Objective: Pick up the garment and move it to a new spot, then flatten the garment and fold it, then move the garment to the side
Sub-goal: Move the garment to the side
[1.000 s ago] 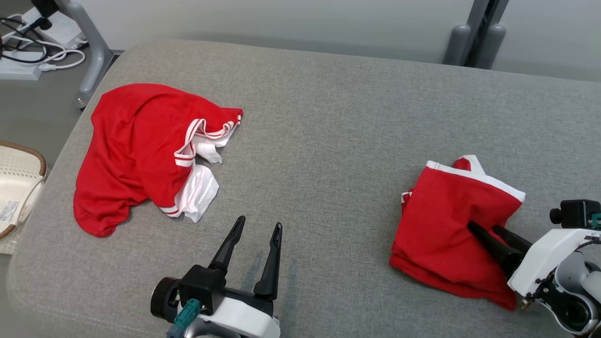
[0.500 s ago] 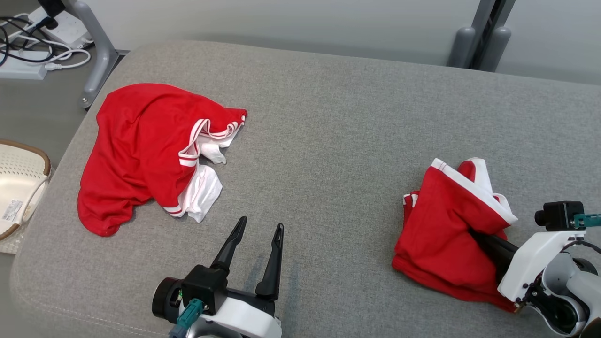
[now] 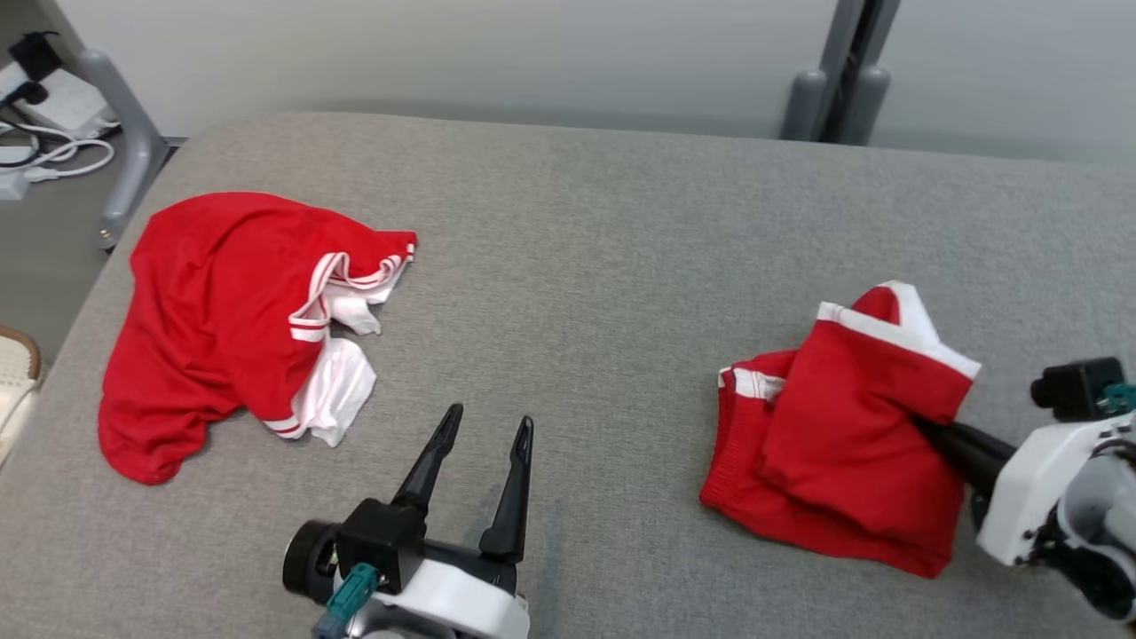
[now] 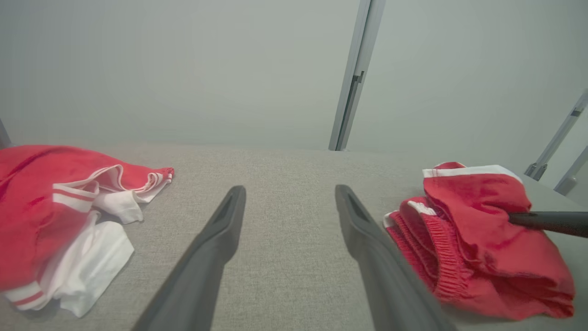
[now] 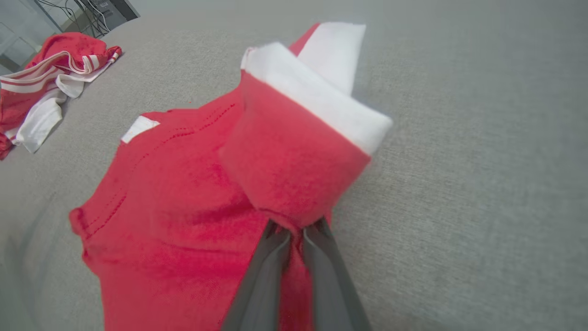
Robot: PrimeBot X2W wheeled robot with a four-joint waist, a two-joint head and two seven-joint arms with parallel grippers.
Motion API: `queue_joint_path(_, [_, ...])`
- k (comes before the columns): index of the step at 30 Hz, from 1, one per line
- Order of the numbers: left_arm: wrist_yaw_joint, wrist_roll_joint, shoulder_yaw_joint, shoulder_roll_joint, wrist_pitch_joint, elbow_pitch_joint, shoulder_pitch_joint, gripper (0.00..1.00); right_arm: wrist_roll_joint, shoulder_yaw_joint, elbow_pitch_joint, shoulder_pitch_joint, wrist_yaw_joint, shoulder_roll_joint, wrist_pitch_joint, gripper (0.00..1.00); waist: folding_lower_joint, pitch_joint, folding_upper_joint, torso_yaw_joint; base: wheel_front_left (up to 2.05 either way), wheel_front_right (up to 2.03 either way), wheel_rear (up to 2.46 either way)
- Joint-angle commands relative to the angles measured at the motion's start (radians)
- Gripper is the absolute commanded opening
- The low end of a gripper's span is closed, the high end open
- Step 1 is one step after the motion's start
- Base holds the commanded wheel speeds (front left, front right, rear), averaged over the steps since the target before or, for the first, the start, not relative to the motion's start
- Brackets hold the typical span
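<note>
The garment (image 3: 834,444) is a pair of red shorts with white trim, bunched on the right of the grey cushion (image 3: 603,266). My right gripper (image 3: 925,424) is shut on a red fold near its right edge, and that fold stands raised with its white hem on top. In the right wrist view the two fingers (image 5: 275,257) pinch the cloth of the garment (image 5: 183,207) at their tips. The left wrist view has the garment (image 4: 477,239) on the right with a right finger (image 4: 546,221) in it. My left gripper (image 3: 484,424) (image 4: 289,193) hovers open over bare cushion near the front edge.
A second red and white garment (image 3: 213,311) (image 4: 41,202) (image 5: 41,69) lies crumpled at the cushion's left. A grey post (image 3: 834,89) stands behind the cushion. A metal leg (image 3: 115,133) with cables and a pale basket (image 3: 13,373) are off the left edge.
My right gripper closed on the shorts' fold and drew it up, bunching the cloth. The head camera has shifted, sliding the whole scene leftwards. The left gripper moved a little.
</note>
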Motion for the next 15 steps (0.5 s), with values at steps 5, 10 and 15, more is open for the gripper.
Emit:
queue_joint_path(5, [0.009, 0.018, -0.009, 0.004, -0.004, -0.039, -0.062, 1.0, -0.015, 0.043, -0.007, -0.086, 0.0, -0.089, 0.022, 0.0, 0.0, 0.071, 0.0, -0.053, 0.0, 0.0, 0.0])
queue_joint_path(10, [0.02, 0.01, -0.024, 0.005, -0.004, -0.054, -0.105, 1.0, -0.015, 0.07, -0.018, -0.147, 0.0, -0.141, 0.017, 0.0, 0.0, 0.113, 0.0, -0.084, 0.0, 0.0, 0.0])
queue_joint_path(15, [0.026, 0.009, -0.028, 0.005, -0.004, -0.061, -0.13, 1.0, -0.071, 0.093, -0.002, -0.187, 0.0, -0.201, 0.032, 0.0, 0.0, 0.141, 0.0, -0.101, 0.0, 0.0, 0.0])
